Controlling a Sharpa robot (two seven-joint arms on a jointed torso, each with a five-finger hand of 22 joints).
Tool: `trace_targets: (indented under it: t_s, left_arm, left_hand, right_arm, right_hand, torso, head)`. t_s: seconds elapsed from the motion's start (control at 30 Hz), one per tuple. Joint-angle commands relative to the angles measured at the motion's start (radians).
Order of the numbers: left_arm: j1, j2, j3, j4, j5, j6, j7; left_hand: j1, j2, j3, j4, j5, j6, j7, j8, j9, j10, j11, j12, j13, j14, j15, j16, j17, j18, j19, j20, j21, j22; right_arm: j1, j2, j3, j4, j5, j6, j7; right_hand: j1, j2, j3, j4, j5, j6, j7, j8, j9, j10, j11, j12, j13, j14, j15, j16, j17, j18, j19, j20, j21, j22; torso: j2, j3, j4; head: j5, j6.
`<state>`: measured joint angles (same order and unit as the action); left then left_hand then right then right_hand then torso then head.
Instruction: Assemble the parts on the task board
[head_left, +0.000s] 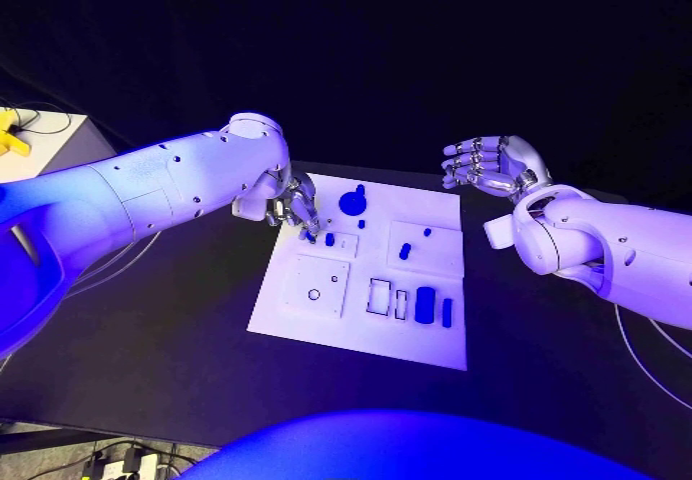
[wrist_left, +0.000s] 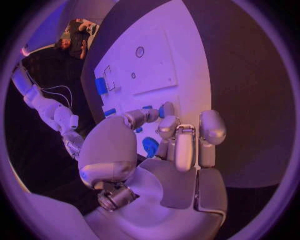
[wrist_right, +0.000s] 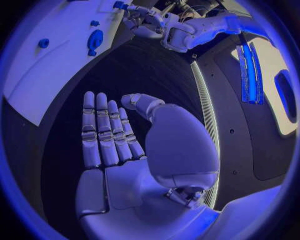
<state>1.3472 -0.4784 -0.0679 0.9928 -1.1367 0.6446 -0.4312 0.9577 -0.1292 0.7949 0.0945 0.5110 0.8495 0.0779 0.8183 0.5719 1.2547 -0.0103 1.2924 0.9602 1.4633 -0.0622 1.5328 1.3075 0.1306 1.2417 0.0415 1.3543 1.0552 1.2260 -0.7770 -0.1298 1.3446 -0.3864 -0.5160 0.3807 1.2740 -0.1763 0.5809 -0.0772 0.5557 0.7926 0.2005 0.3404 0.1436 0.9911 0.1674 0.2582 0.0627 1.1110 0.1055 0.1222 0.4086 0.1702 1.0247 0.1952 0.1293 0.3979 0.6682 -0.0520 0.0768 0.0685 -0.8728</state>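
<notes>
You see the flat white task board (head_left: 296, 318) mid-desk. Your metallic left hand (head_left: 294, 203) pinches a small blue part (head_left: 310, 237) at its far-left corner; your right hand (head_left: 493, 165) hovers open, empty.

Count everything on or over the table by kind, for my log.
White task board: 1
Blue parts: 8 as far as I can tell, one partly hidden at the left hand's fingers
Silver hands: 2, left hand and right hand
Total: 11
</notes>
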Motion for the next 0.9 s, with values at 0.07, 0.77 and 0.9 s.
trace_targets:
  t_s: [0.07, 0.77, 0.9]
  left_arm:
    - [0.001, 0.002, 0.0, 0.003, -0.002, 0.022, 0.01]
    - [-0.001, 0.01, -0.002, -0.005, -0.007, 0.016, 0.021]
    - [-0.002, 0.01, -0.003, -0.007, -0.009, 0.019, 0.02]
  left_hand:
    - [0.002, 0.011, 0.255, -0.261, 0.007, 0.017, -0.011, -0.002, 0.001, 0.008, 0.001, 0.003, 0.001, 0.084, -0.006, 0.004, 0.178, -0.016, 0.003, 0.001, 0.002, -0.001]
    - [0.003, 0.012, 0.253, -0.261, 0.008, 0.017, -0.011, -0.004, 0.002, 0.008, 0.001, 0.003, 0.002, 0.084, -0.006, 0.004, 0.179, -0.016, 0.003, 0.001, 0.002, -0.001]
    - [0.003, 0.012, 0.252, -0.261, 0.009, 0.018, -0.011, -0.004, 0.002, 0.008, 0.001, 0.003, 0.002, 0.084, -0.006, 0.003, 0.178, -0.016, 0.003, 0.001, 0.002, -0.001]
  right_arm:
    - [0.0, 0.001, 0.0, 0.0, -0.008, 0.017, 0.009]
    - [0.0, 0.002, 0.0, 0.001, -0.008, 0.017, 0.01]
    - [0.0, 0.002, 0.0, 0.002, -0.008, 0.017, 0.01]
  right_hand:
    - [-0.009, 0.004, 0.002, -0.005, 0.001, 0.006, 0.036, -0.003, -0.001, 0.002, 0.002, -0.004, 0.0, 0.001, 0.004, 0.0, -0.001, 0.0, -0.005, -0.001, -0.004, -0.001]
    - [-0.01, 0.004, 0.001, -0.006, 0.001, 0.008, 0.036, -0.006, -0.002, 0.003, 0.002, -0.006, 0.0, 0.002, 0.004, -0.002, -0.003, 0.0, -0.004, 0.0, -0.005, -0.003]
    - [-0.01, 0.004, 0.001, -0.006, 0.001, 0.008, 0.036, -0.006, -0.002, 0.003, 0.002, -0.006, 0.0, 0.002, 0.004, -0.002, -0.003, 0.0, -0.004, 0.0, -0.005, -0.003]
  torso:
    - [-0.001, -0.0002, 0.0001]
    - [0.001, -0.0001, -0.0008]
    - [0.001, -0.0001, -0.001]
  head:
    - [0.0, 0.0]
    - [-0.003, 0.0]
    - [-0.004, 0.0]
